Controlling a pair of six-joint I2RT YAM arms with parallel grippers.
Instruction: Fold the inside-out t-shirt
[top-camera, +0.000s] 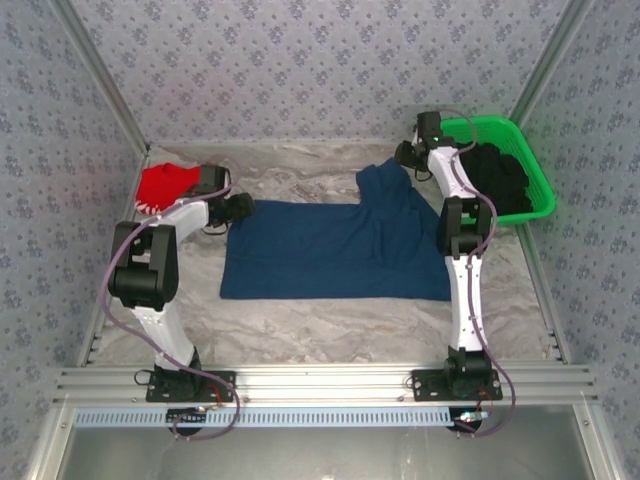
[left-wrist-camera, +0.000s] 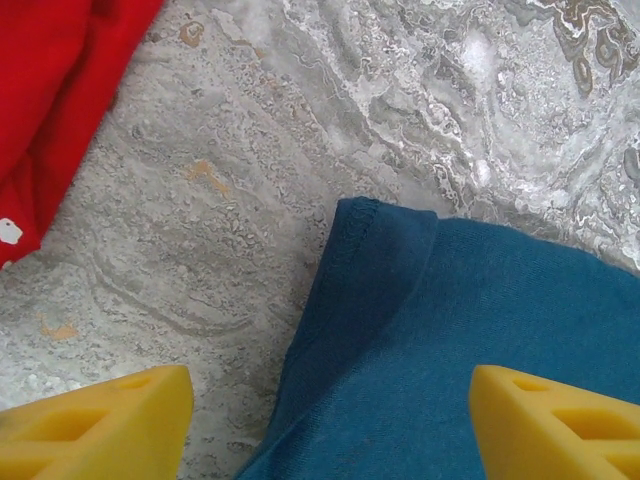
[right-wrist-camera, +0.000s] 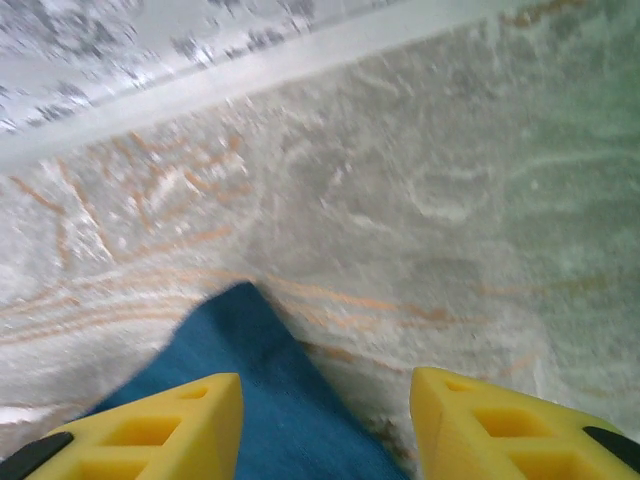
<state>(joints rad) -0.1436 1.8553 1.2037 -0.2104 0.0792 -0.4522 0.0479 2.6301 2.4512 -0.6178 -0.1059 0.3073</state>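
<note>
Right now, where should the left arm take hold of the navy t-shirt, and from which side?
Probably the stitched corner of the t-shirt nearest the red garment. It lies flat, with bare table on two sides, so a finger could slide under from that side. The left gripper hovers open above it; come down from there.

Red garment far-left; black clothing in green basket.
</note>
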